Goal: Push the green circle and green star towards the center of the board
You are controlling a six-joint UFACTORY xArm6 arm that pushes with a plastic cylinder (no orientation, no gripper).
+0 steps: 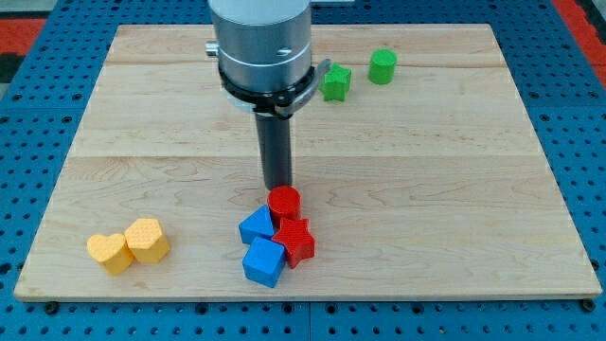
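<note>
The green star [335, 83] lies near the view's top, right of centre, with the green circle [383, 66] just to its upper right, a small gap between them. My tip [277, 186] stands at the board's middle, far below and left of both green blocks. It is right above the red circle [284, 203] and may touch its top edge.
Below the red circle sit a red star [296, 241], a blue block [256, 227] and a blue cube [264, 261], packed together. A yellow heart [110, 252] and a yellow hexagon [147, 239] lie at the lower left. The wooden board [454, 189] ends on a blue pegboard.
</note>
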